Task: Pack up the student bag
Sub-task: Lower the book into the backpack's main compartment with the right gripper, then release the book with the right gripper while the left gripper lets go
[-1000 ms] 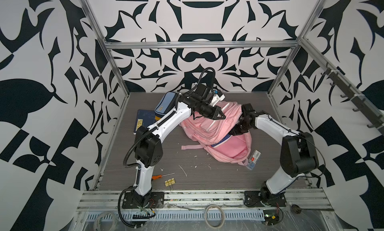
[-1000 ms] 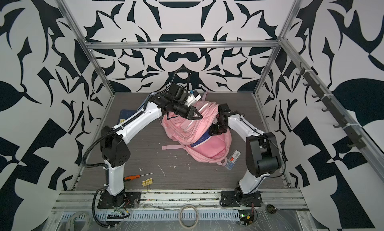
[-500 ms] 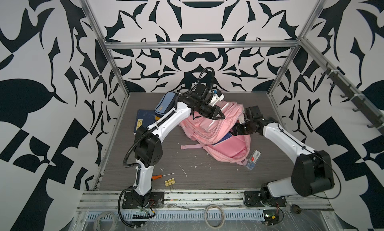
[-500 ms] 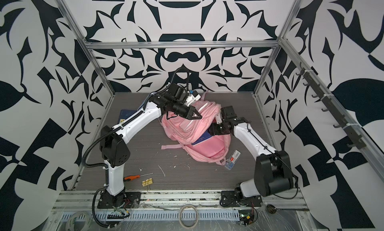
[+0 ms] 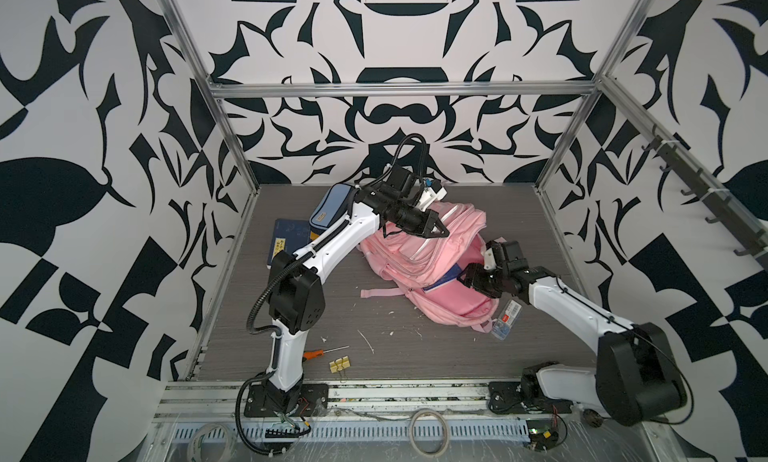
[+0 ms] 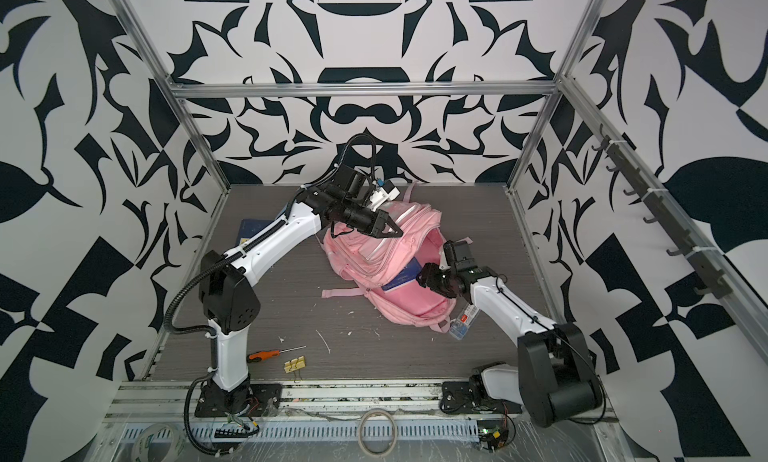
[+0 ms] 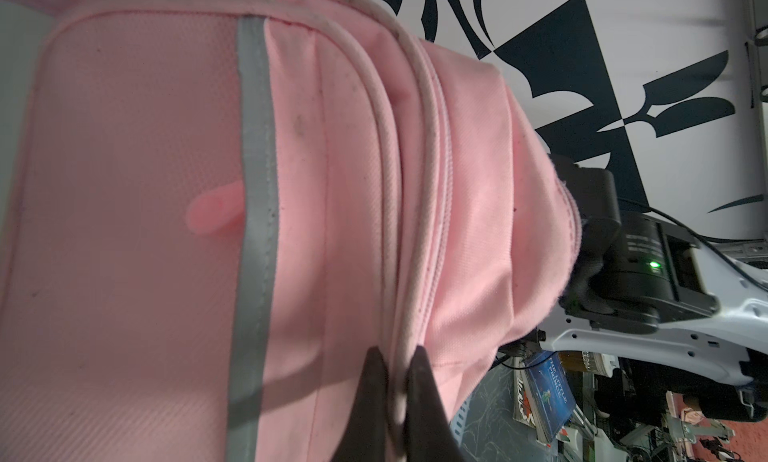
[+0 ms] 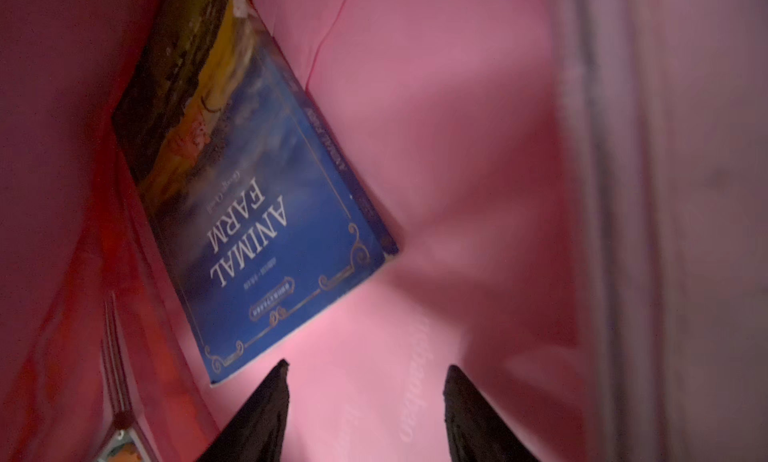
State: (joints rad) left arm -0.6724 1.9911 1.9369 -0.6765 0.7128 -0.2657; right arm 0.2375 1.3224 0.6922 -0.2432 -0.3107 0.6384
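The pink student bag [image 5: 428,264] [image 6: 386,268] lies mid-table in both top views, its main pocket gaping toward the right. My left gripper [image 5: 442,232] [image 7: 397,356] is shut on the bag's piped zip edge and holds the upper flap up. My right gripper [image 5: 467,275] [image 8: 365,368] sits at the bag's mouth, open, with only pink lining between its fingers. A blue "Animal Farm" book [image 8: 266,214] lies inside the bag, just ahead of the right fingertips and apart from them. One corner of it shows in a top view [image 5: 444,279].
A blue pencil case [image 5: 330,208] and a dark blue book [image 5: 289,239] lie at the back left, behind my left arm. An orange screwdriver [image 5: 320,353] and yellow binder clips [image 5: 340,364] sit near the front edge. A small clear box [image 5: 507,322] lies by the bag's front right corner.
My right gripper has opened, let go of the blue book inside the bag, and drawn back toward the bag's mouth. The left gripper has kept its hold on the flap.
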